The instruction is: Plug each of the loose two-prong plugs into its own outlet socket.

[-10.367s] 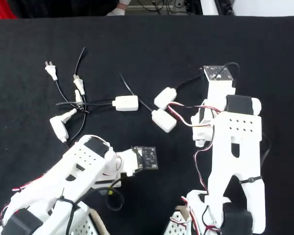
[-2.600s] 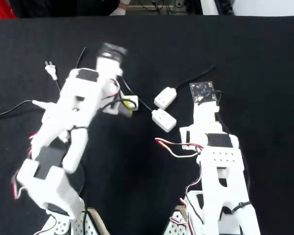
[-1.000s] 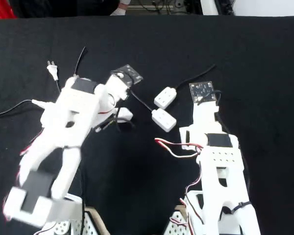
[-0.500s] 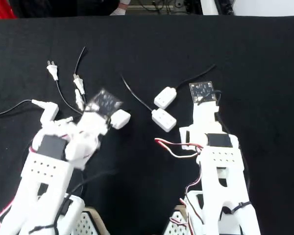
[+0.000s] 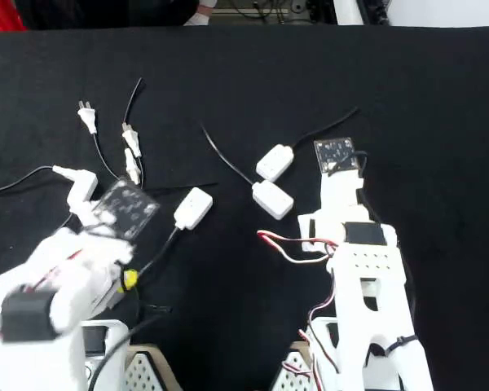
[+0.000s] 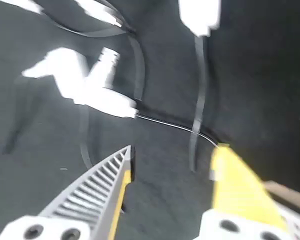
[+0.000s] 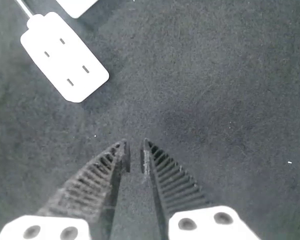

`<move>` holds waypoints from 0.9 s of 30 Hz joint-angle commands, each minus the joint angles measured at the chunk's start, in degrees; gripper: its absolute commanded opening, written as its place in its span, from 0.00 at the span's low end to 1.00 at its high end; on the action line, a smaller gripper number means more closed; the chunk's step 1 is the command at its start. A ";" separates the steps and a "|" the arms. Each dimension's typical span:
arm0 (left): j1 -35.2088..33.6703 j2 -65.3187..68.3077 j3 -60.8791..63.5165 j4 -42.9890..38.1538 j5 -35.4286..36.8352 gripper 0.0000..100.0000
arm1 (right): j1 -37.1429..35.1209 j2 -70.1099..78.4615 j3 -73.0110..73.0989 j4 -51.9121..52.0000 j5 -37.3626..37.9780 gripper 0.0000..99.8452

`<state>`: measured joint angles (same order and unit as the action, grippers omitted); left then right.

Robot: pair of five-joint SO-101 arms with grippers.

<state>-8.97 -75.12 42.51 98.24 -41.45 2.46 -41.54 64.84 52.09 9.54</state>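
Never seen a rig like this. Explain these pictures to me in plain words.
These are two small white robot arms at a black table. The high view looks down from above: the left arm is at lower left, the right arm at lower right. The other two pictures come from a camera on each wrist, looking past that arm's gripper. On the table lie three white outlet sockets on black cords and, at upper left, several loose two-prong plugs. The left gripper is open, the right gripper shut; neither holds anything.
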 commanded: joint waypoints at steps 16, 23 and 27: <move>13.05 27.69 16.84 -53.63 23.38 0.37 | -0.79 0.40 -0.57 0.26 -0.09 0.05; 15.43 50.81 4.53 -57.23 21.19 0.37 | -0.79 0.40 -0.57 0.00 0.00 0.05; 17.63 64.53 -3.47 -56.88 21.27 0.37 | -0.79 0.40 -0.57 0.00 0.00 0.05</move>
<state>7.03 -18.59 46.46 42.51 -19.56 2.29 -41.54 64.84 52.09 9.54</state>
